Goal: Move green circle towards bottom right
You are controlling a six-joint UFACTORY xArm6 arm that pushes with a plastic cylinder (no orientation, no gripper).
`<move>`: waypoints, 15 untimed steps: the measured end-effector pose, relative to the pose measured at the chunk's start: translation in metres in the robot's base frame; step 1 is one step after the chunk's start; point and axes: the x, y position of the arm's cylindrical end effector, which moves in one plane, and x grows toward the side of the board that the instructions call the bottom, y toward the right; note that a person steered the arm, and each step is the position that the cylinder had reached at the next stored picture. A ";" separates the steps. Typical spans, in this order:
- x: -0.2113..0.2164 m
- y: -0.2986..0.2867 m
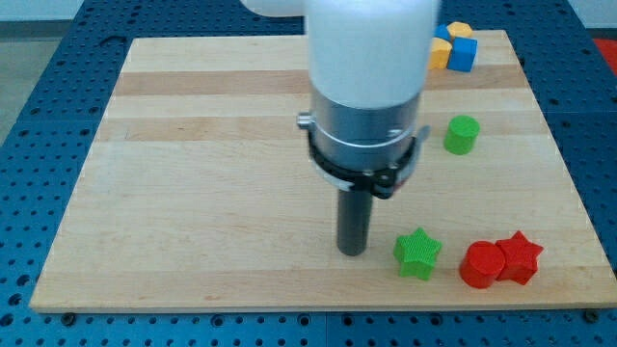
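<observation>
- One green circular block, a short cylinder, is sitting on the pale wooden tabletop in the view's right half, roughly at mid-height, and nothing is touching it.
- Down and to the view's left of it, well apart, my tip is resting at the end of the straight dark rod; being a plain rod, this end effector is holding nothing and has no opening to speak of.
- A green star-shaped block is lying just beside my tip on the view's right, with a narrow gap showing between them.
- Further right, near the tabletop's bottom edge, a red circular block and a red star-shaped block are sitting pressed against each other.
- At the view's top, above the green circular block, a blue cube and yellow blocks are clustering together, their shapes partly hidden by the white and silver arm body.
- A blue perforated surface is surrounding the tabletop.
</observation>
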 end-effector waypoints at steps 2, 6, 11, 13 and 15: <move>0.000 0.061; -0.061 0.183; -0.148 0.130; -0.099 0.131; -0.119 0.101</move>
